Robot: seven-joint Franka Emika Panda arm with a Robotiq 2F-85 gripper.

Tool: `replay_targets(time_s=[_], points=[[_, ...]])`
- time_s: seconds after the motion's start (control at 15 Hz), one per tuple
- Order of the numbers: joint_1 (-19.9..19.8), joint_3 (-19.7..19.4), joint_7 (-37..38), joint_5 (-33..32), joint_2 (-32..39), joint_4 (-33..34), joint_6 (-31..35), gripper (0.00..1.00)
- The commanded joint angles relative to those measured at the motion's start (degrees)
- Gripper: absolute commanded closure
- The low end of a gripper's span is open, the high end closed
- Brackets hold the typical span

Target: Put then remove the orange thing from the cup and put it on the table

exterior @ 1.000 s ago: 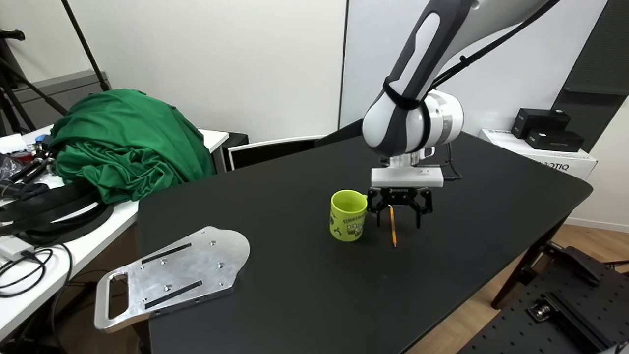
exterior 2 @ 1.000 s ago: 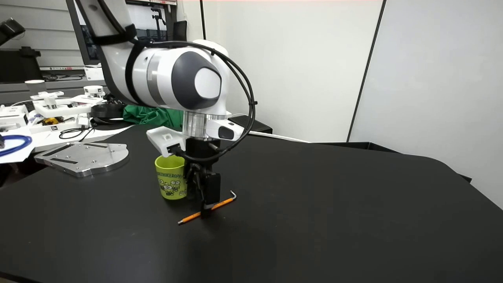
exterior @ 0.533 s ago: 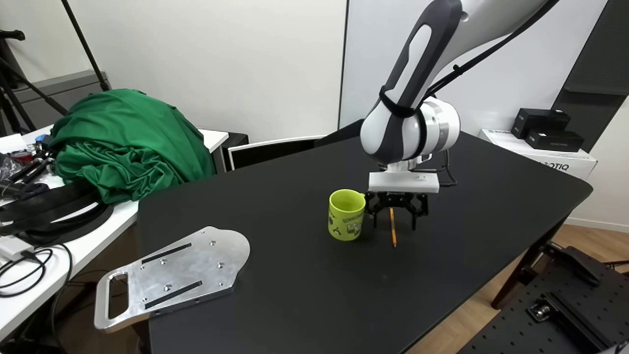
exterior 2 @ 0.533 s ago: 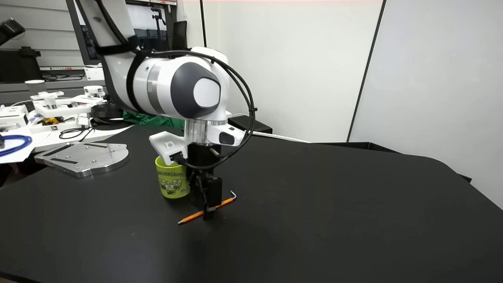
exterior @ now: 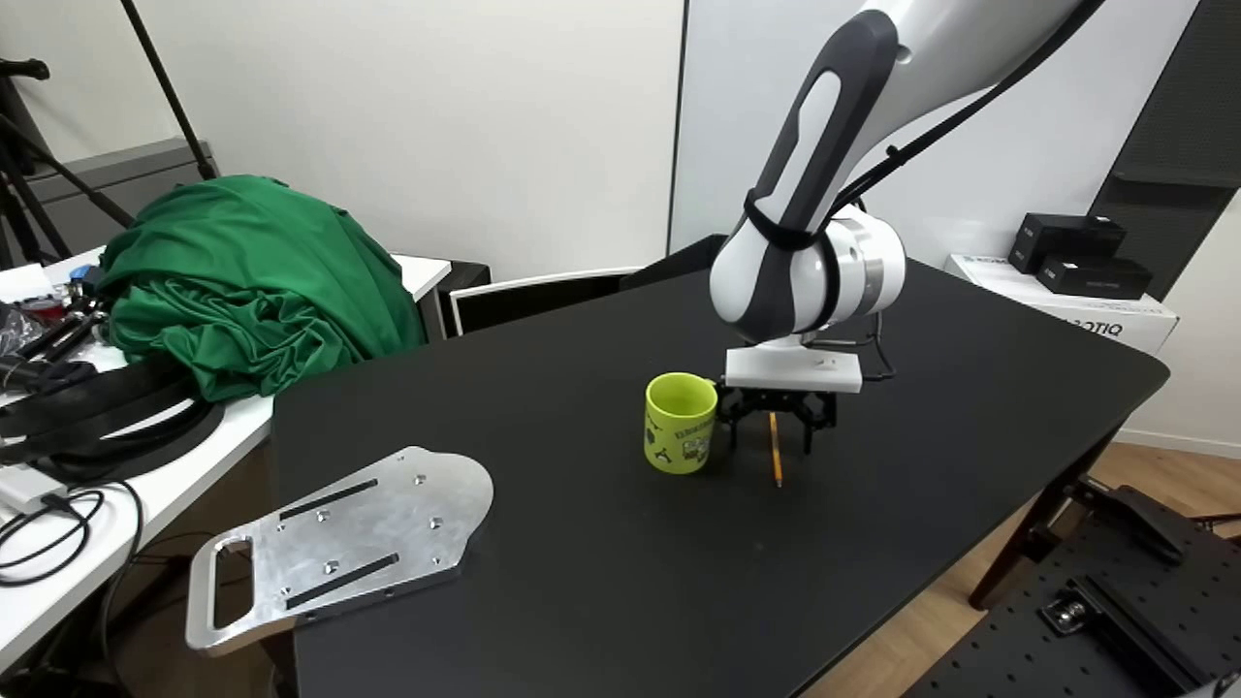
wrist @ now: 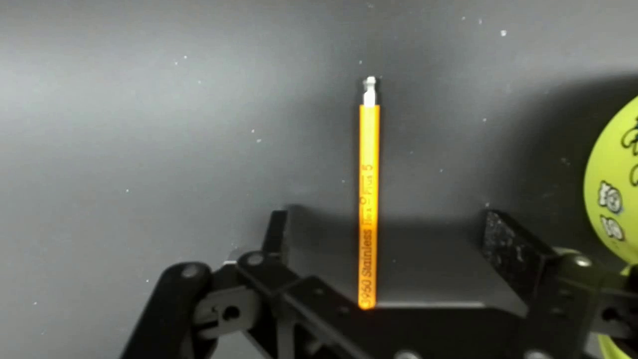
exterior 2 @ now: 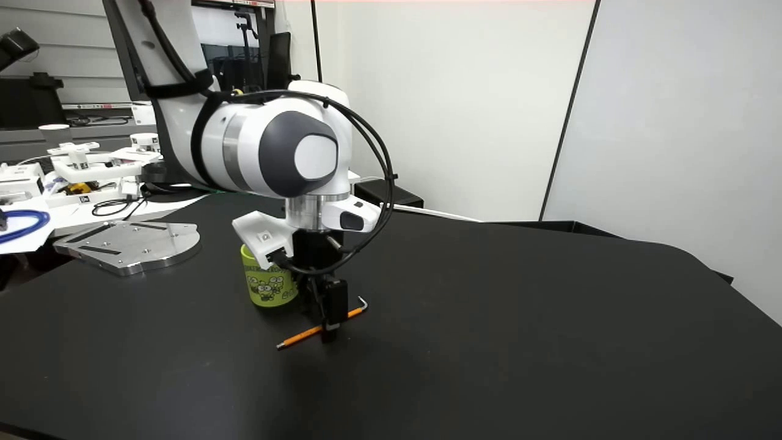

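The orange thing [exterior: 777, 467] is a thin orange stick with a bare metal tip; it lies flat on the black table [exterior: 601, 572]. Its bent metal far end shows in an exterior view [exterior 2: 363, 302]. My gripper [exterior: 771, 447] is open above it. In the wrist view the fingers [wrist: 386, 224] stand apart on either side of the stick [wrist: 369, 149], which is nearer the left finger; neither touches it. The lime-green cup [exterior: 679, 432] stands upright close beside the gripper, also at the right edge of the wrist view [wrist: 610, 184]. The gripper's outer knuckle appears to touch the cup.
A silver metal plate [exterior: 388, 528] lies at the table's end, partly over the edge. A cluttered white desk [exterior: 233, 436] with a green cloth [exterior: 252, 281] is beyond it. White and black boxes [exterior: 1096, 301] stand past the table's far end.
My gripper has come lower over the stick and shifted slightly toward the cup. The cup has slid a little away, in the same direction. The stick has not moved.
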Motion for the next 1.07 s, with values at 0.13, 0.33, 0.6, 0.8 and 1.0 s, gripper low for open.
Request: replay_targets(time_s=[0.13,0.33,0.6,0.8,1.0], points=[[2.45,-1.70,-0.02,0.27,0.84,-0.69,4.05,0.33],[3.35,-2.11,0.22,0.29,0.86,-0.69,4.86,0.54],[3.68,-3.00,0.34,0.47,0.54,-0.99,4.42,0.80],[3.67,-3.35,0.41,0.54,0.56,-0.94,4.41,0.99],[3.64,-3.59,0.52,0.55,0.51,-0.93,3.88,1.00]])
